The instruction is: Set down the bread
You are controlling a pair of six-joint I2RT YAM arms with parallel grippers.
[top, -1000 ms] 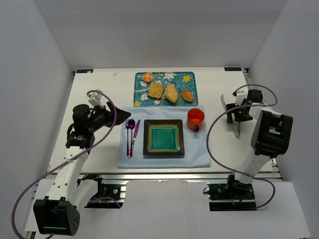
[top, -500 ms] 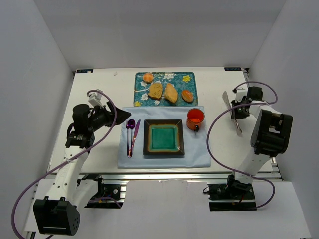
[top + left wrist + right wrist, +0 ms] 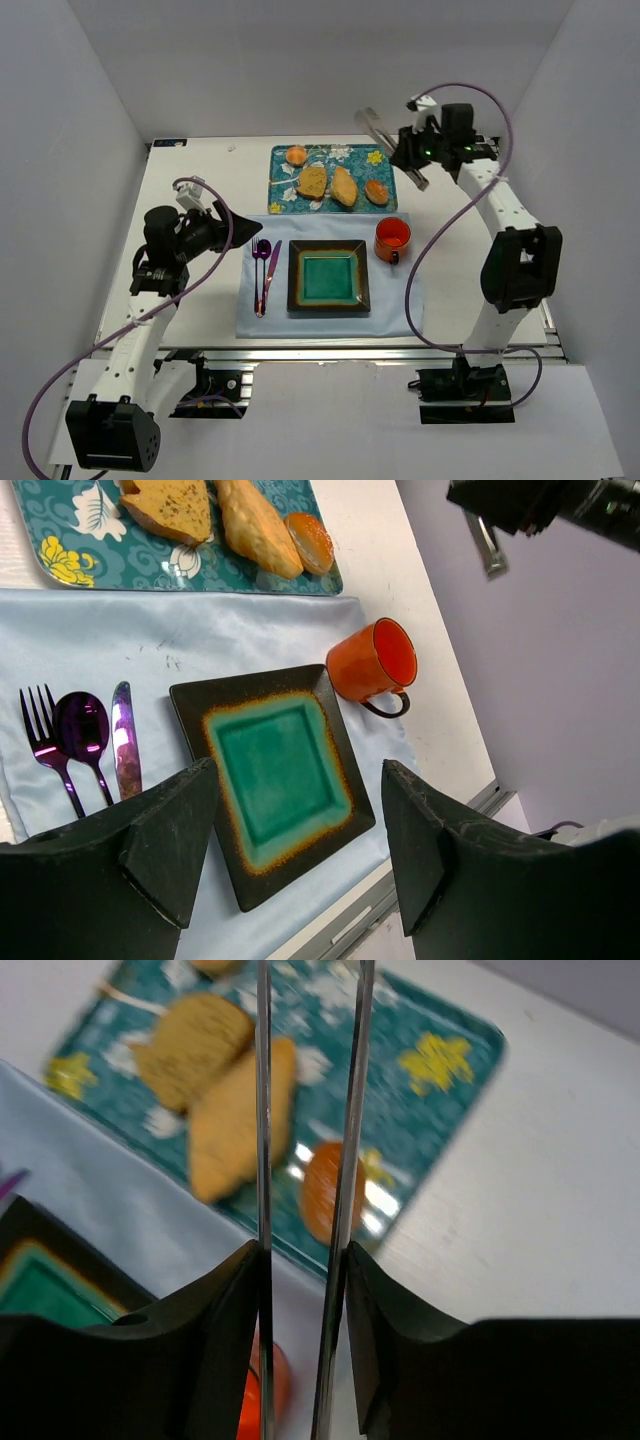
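The bread, a small pale round bun (image 3: 296, 155), lies at the back left corner of the teal floral tray (image 3: 380, 160); only its edge shows at the top of the right wrist view (image 3: 215, 964). My right gripper (image 3: 415, 150) (image 3: 302, 1250) is shut on metal tongs (image 3: 385, 133) and holds them above the tray's right end. The tong blades (image 3: 263, 1110) frame the darker small roll (image 3: 325, 1190), away from the bun. My left gripper (image 3: 240, 235) (image 3: 297, 780) is open and empty above the table's left side.
On the tray also lie a brown bread slice (image 3: 312, 181), a long roll (image 3: 343, 186) and the darker small roll (image 3: 376, 191). On a blue placemat (image 3: 400, 300) sit a black and teal square plate (image 3: 329, 277), an orange mug (image 3: 392, 240) and purple cutlery (image 3: 262, 270).
My right arm has swung from the table's right side to the back, carrying the tongs over the tray's right end. The left arm has not moved.
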